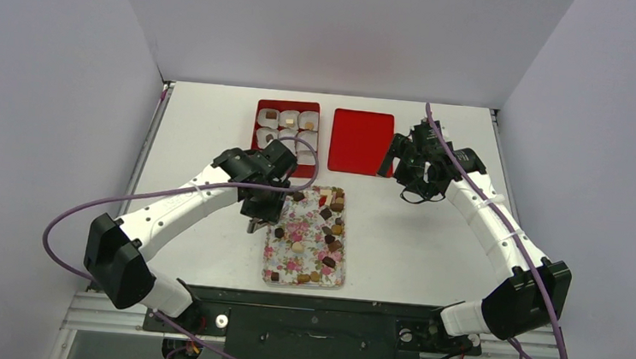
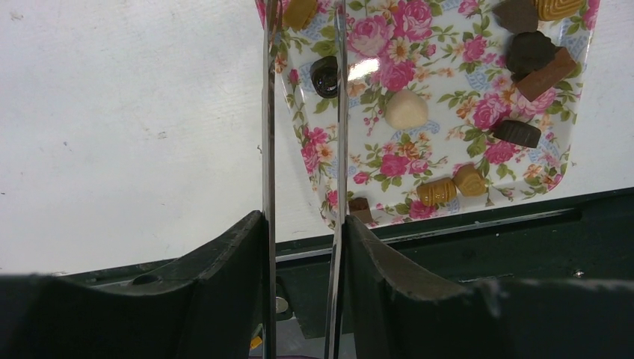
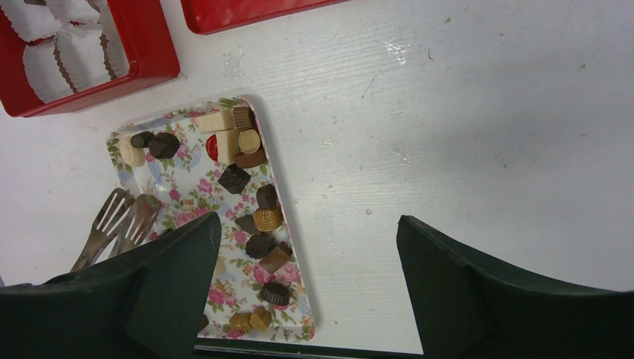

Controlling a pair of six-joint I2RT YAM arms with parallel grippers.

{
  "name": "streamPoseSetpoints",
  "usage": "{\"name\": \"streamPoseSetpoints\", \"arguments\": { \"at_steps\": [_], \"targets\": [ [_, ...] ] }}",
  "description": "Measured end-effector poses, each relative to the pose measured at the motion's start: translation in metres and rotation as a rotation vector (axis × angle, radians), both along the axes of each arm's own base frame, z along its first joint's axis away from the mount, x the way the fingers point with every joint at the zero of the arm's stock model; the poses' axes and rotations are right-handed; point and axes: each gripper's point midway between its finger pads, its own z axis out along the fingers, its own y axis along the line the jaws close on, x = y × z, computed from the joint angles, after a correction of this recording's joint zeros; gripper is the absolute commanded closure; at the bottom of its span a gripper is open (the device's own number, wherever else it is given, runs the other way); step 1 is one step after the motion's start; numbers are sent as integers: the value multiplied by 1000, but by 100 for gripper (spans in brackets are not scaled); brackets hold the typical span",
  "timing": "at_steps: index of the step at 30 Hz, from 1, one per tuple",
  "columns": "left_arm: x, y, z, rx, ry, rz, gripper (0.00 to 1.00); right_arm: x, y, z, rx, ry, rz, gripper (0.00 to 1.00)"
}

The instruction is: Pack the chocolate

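A: Pale grey walls point(image 1: 48, 81) close in a white surface point(image 1: 206, 136), scuffed and speckled up close. What's on it?

B: At the back is a red box point(image 1: 289, 104) lined with white paper cups point(image 1: 288, 121), and just right of it lies a flat red lid point(image 1: 362, 140). Nearer is a floral tray point(image 1: 289, 229), with its long side running toward the black rail point(image 1: 312, 316) at the near edge. From above, the left arm point(image 1: 184, 199) hides the box's near edge.

A: And the chocolate?

B: The chocolate point(image 3: 268, 218) lies loose on the tray, mostly along its right edge and far end: dark, tan and cream pieces, and one red. A couple of the far cups seem to hold a piece each, but they are too small to be sure.

A: Left tool?

B: The left tool point(image 2: 303, 224) is clenched on metal tongs point(image 3: 119, 221) with fork-like tips, at the tray's left edge. One blade is over bare surface and the other over the tray's rim. A dark round piece shows between them — touching or not, I can't tell.

A: Right tool?

B: The right tool point(image 3: 308, 221) is released, jaws wide apart, above bare surface to the right of the tray and near the lid.
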Motion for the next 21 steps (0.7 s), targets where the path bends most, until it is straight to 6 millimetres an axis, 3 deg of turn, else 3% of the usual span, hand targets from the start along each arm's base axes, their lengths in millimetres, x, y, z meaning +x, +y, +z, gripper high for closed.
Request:
{"name": "streamPoseSetpoints", "arguments": {
  "at_steps": [16,21],
  "targets": [
    [0,1,-10,20,16,-1,65,0,0,0,0,1,0,17],
    [0,2,-13,30,20,2,71,0,0,-1,-1,1,0,17]
  ]
}}
